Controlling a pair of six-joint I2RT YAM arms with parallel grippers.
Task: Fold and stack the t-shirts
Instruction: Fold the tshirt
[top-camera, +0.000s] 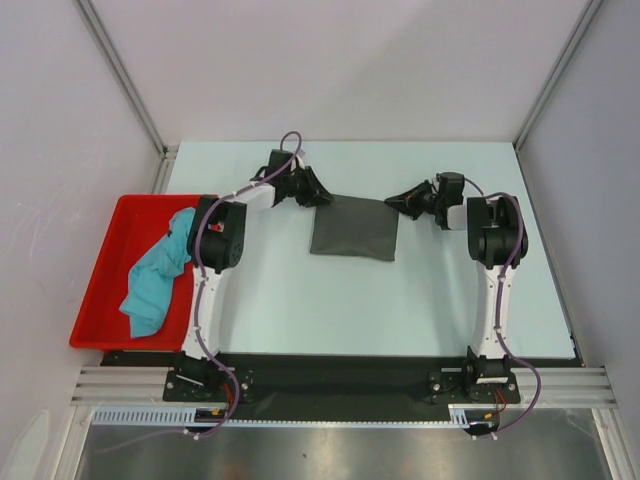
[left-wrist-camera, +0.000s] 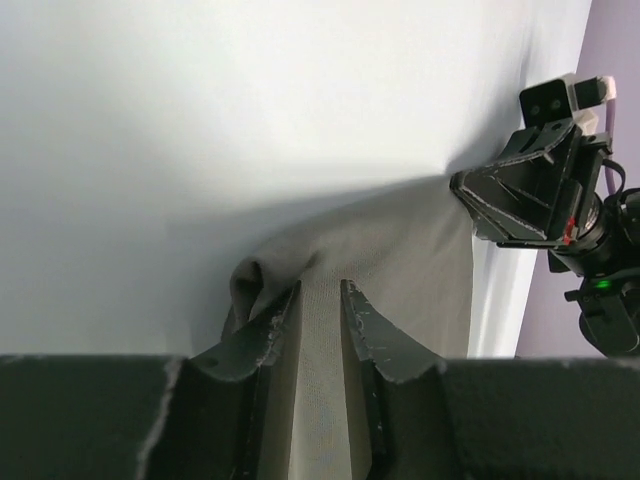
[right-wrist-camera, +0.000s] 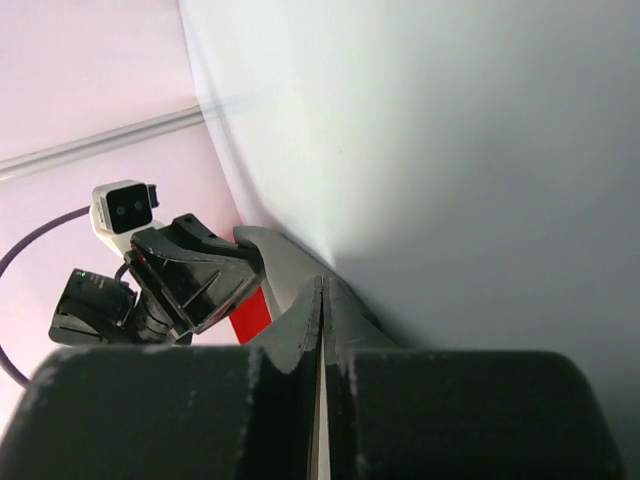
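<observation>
The dark grey t-shirt lies folded into a small rectangle at the middle of the table. My left gripper is at its far left corner. In the left wrist view the gripper is part open over grey cloth that shows in the narrow gap and bunches by the left fingertip. My right gripper is at the far right corner. In the right wrist view it is shut, with the shirt's edge at its tips. The teal t-shirt lies crumpled in the red tray.
The red tray sits at the table's left edge, beside the left arm's base. White enclosure walls stand close behind and on both sides. The arms' bases and a black rail run along the near edge.
</observation>
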